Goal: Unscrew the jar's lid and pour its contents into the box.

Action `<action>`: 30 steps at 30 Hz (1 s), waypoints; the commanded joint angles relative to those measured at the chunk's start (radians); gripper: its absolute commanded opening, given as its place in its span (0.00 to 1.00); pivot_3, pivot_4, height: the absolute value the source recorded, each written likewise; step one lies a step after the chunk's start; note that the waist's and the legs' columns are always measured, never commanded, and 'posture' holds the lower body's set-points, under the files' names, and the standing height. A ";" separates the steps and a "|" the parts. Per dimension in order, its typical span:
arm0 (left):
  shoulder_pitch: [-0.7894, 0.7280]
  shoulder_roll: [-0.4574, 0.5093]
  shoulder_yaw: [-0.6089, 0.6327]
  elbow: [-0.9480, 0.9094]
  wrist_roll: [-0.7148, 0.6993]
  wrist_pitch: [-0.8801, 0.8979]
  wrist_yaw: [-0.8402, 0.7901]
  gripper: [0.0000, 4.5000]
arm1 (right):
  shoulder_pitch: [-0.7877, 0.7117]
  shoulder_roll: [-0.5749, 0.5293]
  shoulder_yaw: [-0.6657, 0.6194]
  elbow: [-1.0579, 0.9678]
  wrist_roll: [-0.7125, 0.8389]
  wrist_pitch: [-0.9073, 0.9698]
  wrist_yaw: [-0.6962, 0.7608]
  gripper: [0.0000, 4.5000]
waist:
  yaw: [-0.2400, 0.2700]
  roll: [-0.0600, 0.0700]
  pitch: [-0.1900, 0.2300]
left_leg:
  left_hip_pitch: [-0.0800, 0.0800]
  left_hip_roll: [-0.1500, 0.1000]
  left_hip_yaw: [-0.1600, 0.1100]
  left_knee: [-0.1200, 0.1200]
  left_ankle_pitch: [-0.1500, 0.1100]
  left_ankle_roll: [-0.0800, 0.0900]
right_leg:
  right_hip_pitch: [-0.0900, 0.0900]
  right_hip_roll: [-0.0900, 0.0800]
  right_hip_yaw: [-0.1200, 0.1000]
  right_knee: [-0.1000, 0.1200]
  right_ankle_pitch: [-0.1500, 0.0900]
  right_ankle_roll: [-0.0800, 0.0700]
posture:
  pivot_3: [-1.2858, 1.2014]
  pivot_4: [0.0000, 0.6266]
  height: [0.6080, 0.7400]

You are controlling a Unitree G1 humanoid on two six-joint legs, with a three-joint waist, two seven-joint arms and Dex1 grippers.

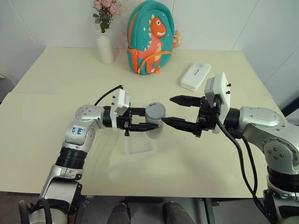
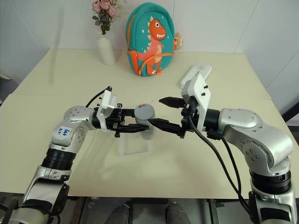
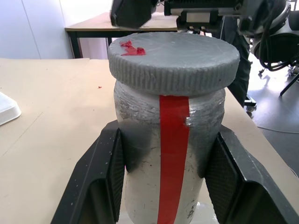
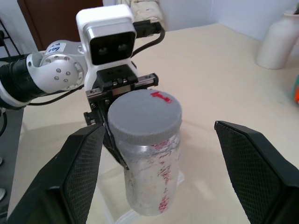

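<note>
Silver-grey, the ribbed screw lid (image 1: 155, 110) sits on the clear red-labelled jar (image 4: 148, 179), which the left gripper (image 1: 148, 119) clamps above the frosted plastic box (image 1: 140, 144). Facing it, the right gripper (image 1: 176, 111) stands spread wide, empty.

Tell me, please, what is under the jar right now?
The box lies on the table beneath the jar, which the left gripper holds above it. The jar hides part of the box's floor.

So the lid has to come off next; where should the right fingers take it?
Grip the lid by its ribbed rim, coming level from the robot's right with one finger either side. The left gripper clamps the upright jar below, leaving the cap exposed.
</note>
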 commanded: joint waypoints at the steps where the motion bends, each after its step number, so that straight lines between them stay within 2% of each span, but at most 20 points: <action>1: -0.023 -0.005 0.006 -0.008 -0.004 -0.027 -0.014 0.44 | -0.039 0.043 0.019 0.017 -0.026 -0.054 -0.028 0.87 | 0.000 0.000 0.000 | 0.000 0.000 0.000 0.000 0.000 0.000 | 0.000 0.000 0.000 0.000 0.000 0.000 | 0.52 0.24 1.00; 8: -0.038 -0.019 -0.004 0.020 0.015 -0.076 -0.029 0.44 | -0.094 0.167 0.054 0.083 -0.038 -0.096 -0.066 0.87 | 0.000 0.000 0.000 | 0.000 0.000 0.000 0.000 0.000 0.000 | 0.000 0.000 0.000 0.000 0.000 0.000 | 0.52 0.24 1.00; 13: -0.046 -0.021 -0.004 0.033 0.021 -0.086 -0.028 0.44 | -0.110 0.212 0.103 0.089 -0.055 -0.089 -0.076 0.87 | 0.001 0.000 0.000 | 0.000 0.000 0.000 0.000 0.000 0.000 | 0.000 0.000 0.000 0.000 0.000 0.000 | 0.52 0.24 1.00; 30: -0.059 -0.029 0.001 0.042 0.006 -0.076 -0.029 0.44 | -0.081 0.256 0.193 0.151 -0.118 -0.149 -0.016 0.87 | -0.001 0.000 0.000 | 0.000 0.000 0.000 0.000 0.000 0.000 | 0.000 0.000 0.000 0.001 0.000 0.000 | 0.52 0.24 1.00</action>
